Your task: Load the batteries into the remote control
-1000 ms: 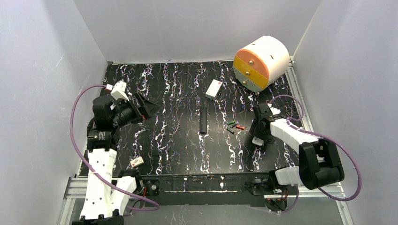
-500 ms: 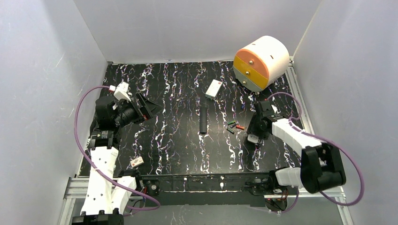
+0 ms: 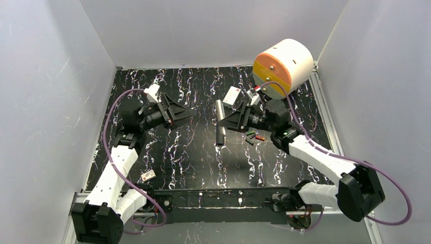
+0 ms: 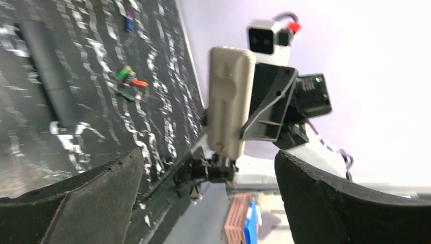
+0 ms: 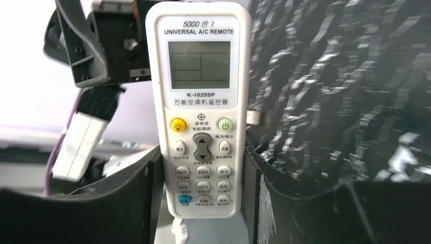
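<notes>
The remote control (image 5: 202,109) stands upright between my right gripper's (image 5: 203,152) fingers, which are shut on its lower sides, its screen and buttons facing that camera. In the top view it is held above mid-table (image 3: 219,109) by the right gripper (image 3: 224,118). Its beige back (image 4: 228,99) faces my left gripper (image 4: 208,157), which is open and empty a short way off; in the top view the left gripper (image 3: 185,109) points at it from the left. The batteries (image 3: 254,136), green, red and dark, lie on the mat below the right arm; the left wrist view also shows the batteries (image 4: 129,81).
A long black bar (image 3: 219,133) lies beneath the held remote. A white box with a red mark (image 3: 231,95) sits behind it. A drum-shaped drawer unit (image 3: 283,67) stands at the back right. A small white piece (image 3: 148,176) lies near the left base.
The right gripper closed on the remote at the right of the mat, lifted it and swung it to the centre. The left arm reached rightward toward it, still open.
</notes>
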